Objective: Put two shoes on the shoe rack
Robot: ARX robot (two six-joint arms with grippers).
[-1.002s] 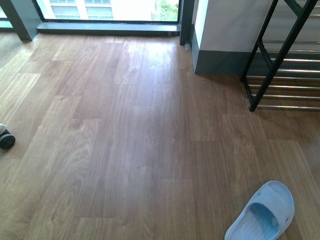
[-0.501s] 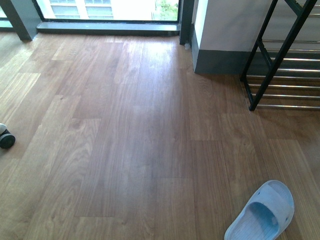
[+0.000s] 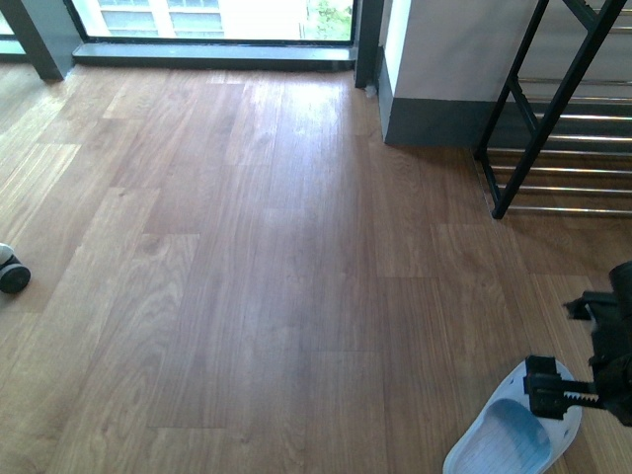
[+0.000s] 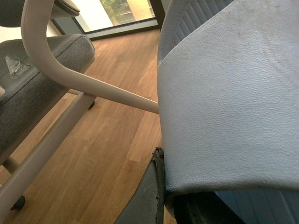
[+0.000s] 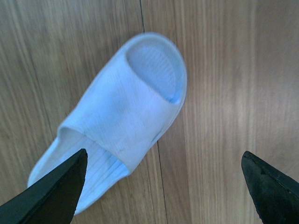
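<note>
Down at front right, flat on wooden surface (image 3: 247,296): pale blue slide (image 3: 494,444), well apart from shoe rack (image 3: 553,109). Poised directly above, right claw (image 5: 163,156), spread wide. Clamped in left claw (image 4: 161,191): second slide (image 4: 229,102), near grey chair (image 4: 42,79).

FLOOR, RIGHT EDGE: The right gripper (image 3: 571,344) covers the toe end of a pale blue slide (image 3: 499,439). The front view cuts off the slide's heel and crops the dark wrist behind the gripper. In the right wrist view one black fingertip (image 5: 56,191) hides part of the slide's heel, and both tips run out of frame. At the far right corner we see only one end of the shoe rack (image 3: 553,109), its frame and bars cropped. At the left edge a small wheel (image 3: 12,275) is half cut off. A pale grained surface (image 4: 224,102) fills the right half of the left wrist view. The grey chair (image 4: 28,88) beside it is cropped.
</note>
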